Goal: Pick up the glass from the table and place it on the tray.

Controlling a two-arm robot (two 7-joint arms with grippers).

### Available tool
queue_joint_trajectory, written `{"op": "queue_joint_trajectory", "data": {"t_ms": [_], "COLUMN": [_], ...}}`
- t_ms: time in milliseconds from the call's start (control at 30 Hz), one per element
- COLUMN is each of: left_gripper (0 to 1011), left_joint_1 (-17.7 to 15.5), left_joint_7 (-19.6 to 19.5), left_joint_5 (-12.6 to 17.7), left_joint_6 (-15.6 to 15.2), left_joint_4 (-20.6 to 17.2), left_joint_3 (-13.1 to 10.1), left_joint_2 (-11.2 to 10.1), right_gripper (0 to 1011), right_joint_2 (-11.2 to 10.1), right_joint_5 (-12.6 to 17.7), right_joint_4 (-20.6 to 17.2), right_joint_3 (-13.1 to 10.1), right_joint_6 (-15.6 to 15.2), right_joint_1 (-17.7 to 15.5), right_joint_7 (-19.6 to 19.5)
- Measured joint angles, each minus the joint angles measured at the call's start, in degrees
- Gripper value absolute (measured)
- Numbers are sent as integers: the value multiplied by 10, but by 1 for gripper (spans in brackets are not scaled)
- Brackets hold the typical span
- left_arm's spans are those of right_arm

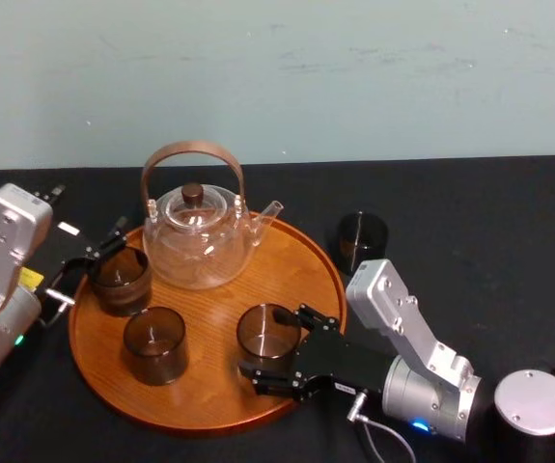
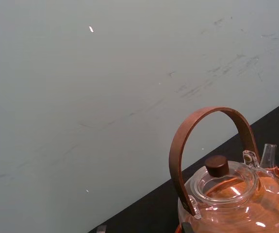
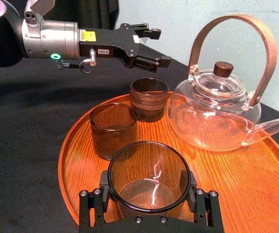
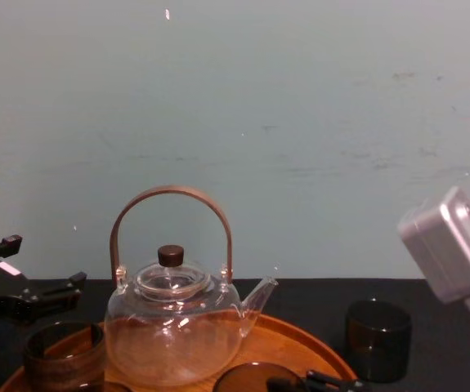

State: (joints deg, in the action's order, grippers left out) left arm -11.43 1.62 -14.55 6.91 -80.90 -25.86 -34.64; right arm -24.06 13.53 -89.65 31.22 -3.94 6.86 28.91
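Note:
A dark smoked glass [image 1: 267,331] [image 3: 149,174] stands upright at the front of the round wooden tray [image 1: 301,265] [image 3: 260,170]. My right gripper [image 1: 263,344] [image 3: 149,196] is shut on it, one finger pressed to each side. I cannot tell whether its base rests on the wood. Another dark glass [image 1: 362,239] [image 4: 378,339] stands on the black table just right of the tray. My left gripper [image 1: 98,256] [image 3: 161,46] hangs open by the tray's left rim, above and behind a brown glass [image 1: 120,278] [image 3: 149,98].
A clear glass teapot [image 1: 200,236] [image 2: 226,194] [image 3: 217,107] [image 4: 173,327] with a brown hoop handle takes up the back of the tray, spout to the right. A further dark glass [image 1: 155,343] [image 3: 113,128] stands at the tray's front left. A pale wall closes the far side.

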Motion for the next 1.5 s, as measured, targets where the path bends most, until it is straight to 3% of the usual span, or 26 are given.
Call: {"op": "queue_joint_trajectory", "data": {"t_ms": [700,1100,1300,1500], "left_gripper": [1002,1001,1001,1002], "left_joint_1": [0,0,0,0], "left_joint_7": [0,0,0,0], "left_joint_5": [0,0,0,0], "left_joint_6": [0,0,0,0], "left_joint_4": [0,0,0,0], "left_joint_3": [0,0,0,0], "left_joint_2": [0,0,0,0], "right_gripper": [905,905,998,1002], "right_joint_2": [22,21,21,20], "right_joint_5": [-8,-8,-8,-8], "right_joint_4": [39,38,38,38], "right_joint_3": [16,15,15,15], "right_joint_6": [2,2,3,3], "right_joint_1": [24,24,23,23], "right_joint_7": [0,0,0,1]}}
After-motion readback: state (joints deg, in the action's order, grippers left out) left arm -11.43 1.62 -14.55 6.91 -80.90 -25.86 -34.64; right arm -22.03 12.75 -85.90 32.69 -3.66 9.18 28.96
